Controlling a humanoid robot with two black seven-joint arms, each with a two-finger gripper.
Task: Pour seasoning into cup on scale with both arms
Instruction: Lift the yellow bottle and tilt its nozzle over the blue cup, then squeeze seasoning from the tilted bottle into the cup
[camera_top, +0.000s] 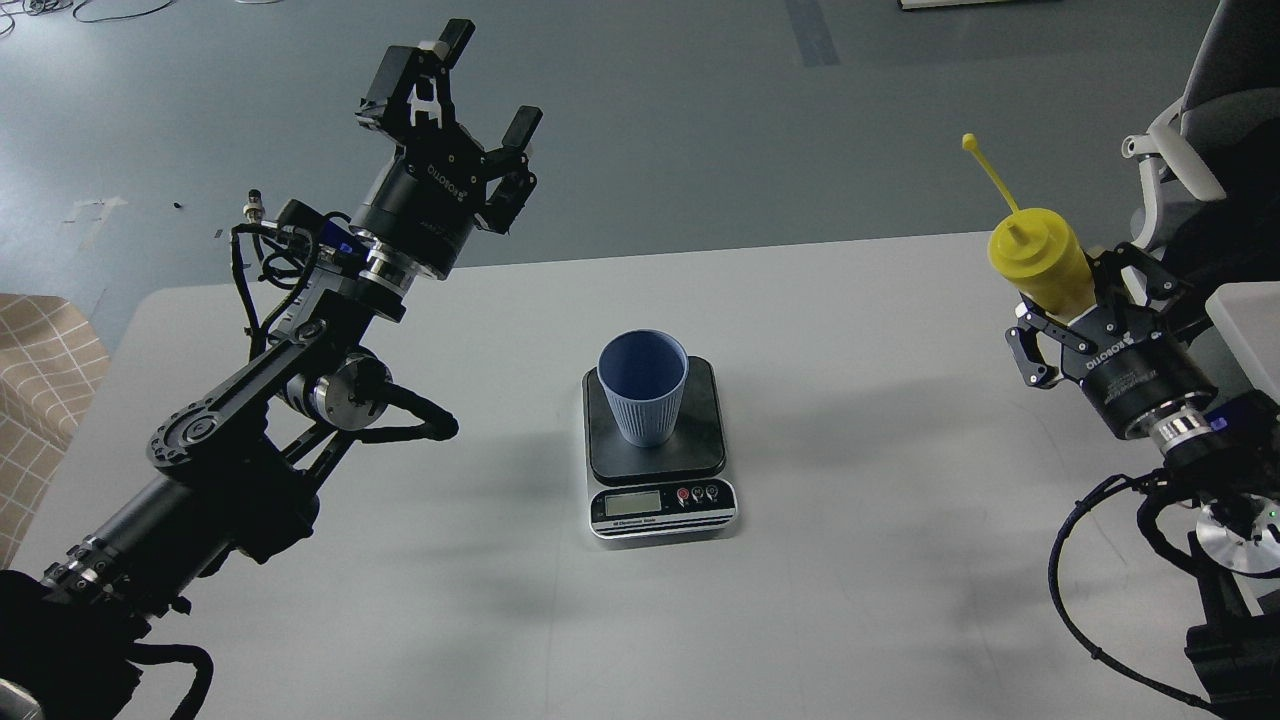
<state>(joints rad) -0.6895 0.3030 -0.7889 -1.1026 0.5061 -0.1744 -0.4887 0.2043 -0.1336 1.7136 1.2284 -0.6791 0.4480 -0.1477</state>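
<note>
The light blue ribbed cup stands upright on the dark platform of the scale, at the middle of the white table. The scale's silver front with LCD and buttons faces me. My right gripper is shut on the yellow seasoning bottle and holds it raised above the table's right edge, nozzle tilted up and left, its tethered cap sticking up. My left gripper is open and empty, raised high beyond the table's far left edge, well left of the cup.
The white table has rounded corners. A chair with white frame stands at the right edge, close behind my right arm. A beige checked object lies at the left. Grey floor lies beyond the table.
</note>
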